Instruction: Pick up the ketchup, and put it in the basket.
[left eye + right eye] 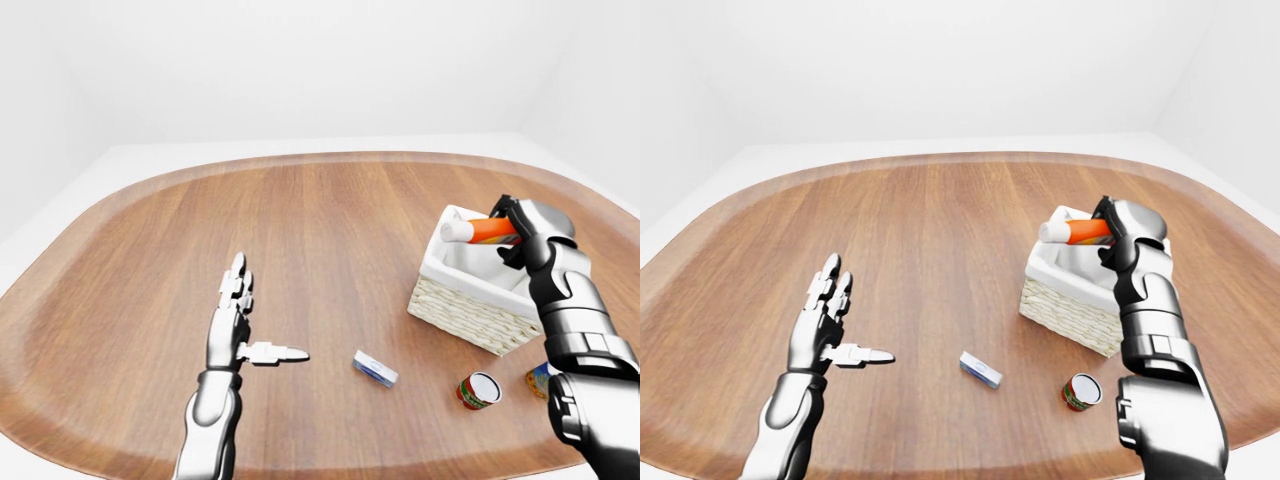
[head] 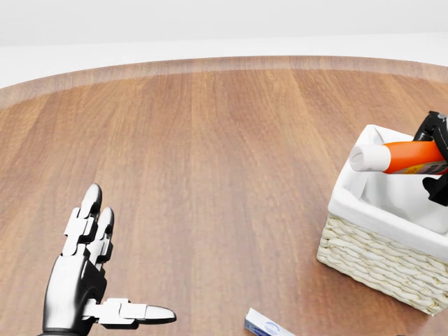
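Observation:
The ketchup [image 2: 400,157] is an orange bottle with a white cap. It lies nearly level with the cap pointing left, over the top left corner of the basket [image 2: 348,204]. My right hand [image 1: 514,236] is shut on the bottle's orange body at the head view's right edge. The basket is pale wicker with a white cloth lining and stands on the wooden table at the right. My left hand [image 2: 129,255] hovers open at the lower left of the head view, fingers spread and thumb pointing right, holding nothing.
A small white and blue box [image 1: 375,368] lies on the table below and left of the basket. A red can [image 1: 478,390] lies on its side below the basket. A second can [image 1: 540,380] beside it is partly hidden by my right arm.

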Motion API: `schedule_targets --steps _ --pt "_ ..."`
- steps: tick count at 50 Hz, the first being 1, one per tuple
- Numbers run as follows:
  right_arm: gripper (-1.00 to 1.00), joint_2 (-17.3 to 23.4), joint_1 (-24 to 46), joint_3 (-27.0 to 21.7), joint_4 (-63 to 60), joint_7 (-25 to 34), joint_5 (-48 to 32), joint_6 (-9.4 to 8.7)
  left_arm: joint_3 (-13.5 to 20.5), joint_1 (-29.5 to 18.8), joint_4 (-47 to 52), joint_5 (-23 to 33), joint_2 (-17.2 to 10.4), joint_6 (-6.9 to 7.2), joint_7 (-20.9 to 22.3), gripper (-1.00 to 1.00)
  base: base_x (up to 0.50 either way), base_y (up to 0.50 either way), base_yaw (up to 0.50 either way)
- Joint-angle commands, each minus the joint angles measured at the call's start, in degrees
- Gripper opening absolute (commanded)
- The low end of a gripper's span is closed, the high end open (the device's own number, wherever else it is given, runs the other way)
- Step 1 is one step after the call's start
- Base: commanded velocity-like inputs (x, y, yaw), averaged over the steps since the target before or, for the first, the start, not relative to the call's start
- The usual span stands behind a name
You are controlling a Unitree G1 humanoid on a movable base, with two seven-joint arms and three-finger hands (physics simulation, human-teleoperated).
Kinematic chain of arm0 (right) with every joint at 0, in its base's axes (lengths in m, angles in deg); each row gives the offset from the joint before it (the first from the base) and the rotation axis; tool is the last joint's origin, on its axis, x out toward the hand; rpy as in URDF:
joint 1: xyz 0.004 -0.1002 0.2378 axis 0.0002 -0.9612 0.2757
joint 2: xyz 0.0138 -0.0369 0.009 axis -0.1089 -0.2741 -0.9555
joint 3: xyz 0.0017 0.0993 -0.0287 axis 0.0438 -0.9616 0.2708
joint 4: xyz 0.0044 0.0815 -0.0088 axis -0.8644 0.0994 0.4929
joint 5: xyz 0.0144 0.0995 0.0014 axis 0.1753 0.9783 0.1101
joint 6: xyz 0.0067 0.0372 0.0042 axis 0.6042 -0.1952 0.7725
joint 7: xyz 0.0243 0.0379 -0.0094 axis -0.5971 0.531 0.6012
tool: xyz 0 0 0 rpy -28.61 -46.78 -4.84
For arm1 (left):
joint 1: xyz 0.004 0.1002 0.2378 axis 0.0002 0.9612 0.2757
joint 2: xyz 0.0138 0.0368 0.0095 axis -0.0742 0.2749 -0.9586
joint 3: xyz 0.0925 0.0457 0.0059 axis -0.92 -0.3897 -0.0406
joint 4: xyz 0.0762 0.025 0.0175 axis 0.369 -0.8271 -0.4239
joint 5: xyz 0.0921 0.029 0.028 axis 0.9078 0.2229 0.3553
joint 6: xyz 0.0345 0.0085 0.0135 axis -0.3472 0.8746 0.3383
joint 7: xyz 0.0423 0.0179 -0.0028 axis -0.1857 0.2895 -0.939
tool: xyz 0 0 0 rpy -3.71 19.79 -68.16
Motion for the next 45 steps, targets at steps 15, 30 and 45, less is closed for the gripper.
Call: schedule_targets --steps 15,30,45 --pt "-1.00 1.8 4.1 1.4 12.1 -7.7 -0.2 0.00 -0.3 0.4 -0.2 0.0 0.0 -0.56 0.0 1.00 0.00 0.00 0.00" --pt "-1.00 0.2 8.5 4.3 25.2 -15.3 2.4 0.00 -0.1 0.8 1.0 -0.3 -0.1 0.05 0.3 1.00 0.00 0.00 0.00" --pt "-1.00 -1.7 8.8 5.5 29.8 -18.9 4.2 0.00 0.2 0.6 1.0 -0.4 -0.1 0.05 0.5 1.00 0.00 0.00 0.00"
